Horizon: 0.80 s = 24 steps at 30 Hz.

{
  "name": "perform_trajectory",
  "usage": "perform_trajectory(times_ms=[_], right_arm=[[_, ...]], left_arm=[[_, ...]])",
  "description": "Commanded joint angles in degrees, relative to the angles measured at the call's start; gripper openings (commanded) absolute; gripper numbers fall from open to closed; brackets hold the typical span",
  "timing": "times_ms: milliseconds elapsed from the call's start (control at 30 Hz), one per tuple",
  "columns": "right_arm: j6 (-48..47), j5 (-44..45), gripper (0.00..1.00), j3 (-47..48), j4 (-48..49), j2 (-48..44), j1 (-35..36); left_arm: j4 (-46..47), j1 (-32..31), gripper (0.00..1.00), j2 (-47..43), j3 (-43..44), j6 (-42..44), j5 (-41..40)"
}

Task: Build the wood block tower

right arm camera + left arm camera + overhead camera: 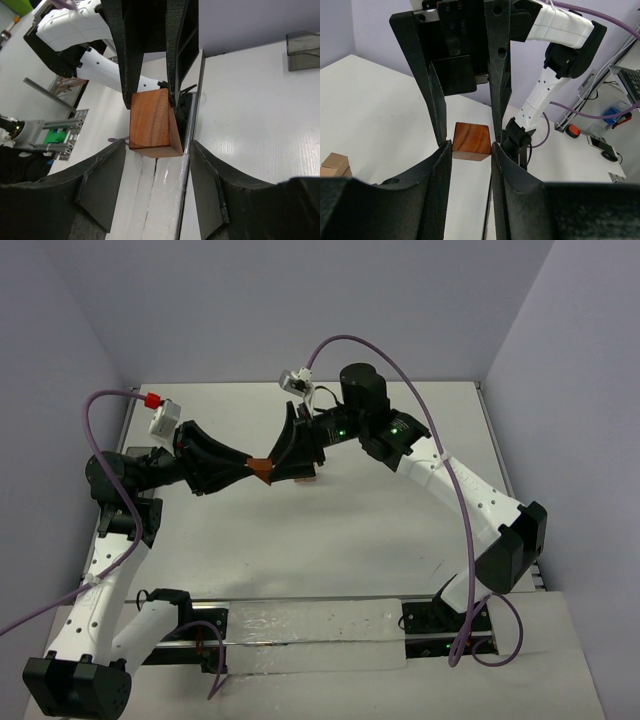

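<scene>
A reddish-brown wedge block (261,469) hangs above the middle of the white table (330,540), between both grippers. My left gripper (252,467) is shut on it; in the left wrist view its fingertips (447,150) pinch the block (471,141) at both sides. My right gripper (288,455) faces it from the other side and is open. In the right wrist view its fingers (107,170) flank the block (152,122) with small gaps. Light-tan cubes (335,162) stand on the table at the lower left of the left wrist view. One tan cube (308,478) shows under the right gripper.
A dark translucent bin (302,47) stands at the table's far corner in the right wrist view. A metal rail (300,605) runs along the near edge between the arm bases. Walls close in the left, back and right sides.
</scene>
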Motion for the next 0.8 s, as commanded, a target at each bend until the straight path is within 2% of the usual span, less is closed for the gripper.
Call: perform_trajectory(times_ms=[0, 600, 767], right_arm=[[-3.0, 1.9, 0.60, 3.3, -1.2, -0.5, 0.6], [-8.4, 5.7, 0.56, 6.0, -6.6, -0.3, 1.8], [-10.2, 6.4, 0.67, 6.1, -8.3, -0.1, 2.5]], left_arm=[[-0.1, 0.4, 0.00, -0.6, -0.2, 0.9, 0.5], [-3.6, 0.4, 0.00, 0.1, 0.4, 3.3, 0.7], [-3.5, 0.4, 0.00, 0.1, 0.5, 3.1, 0.8]])
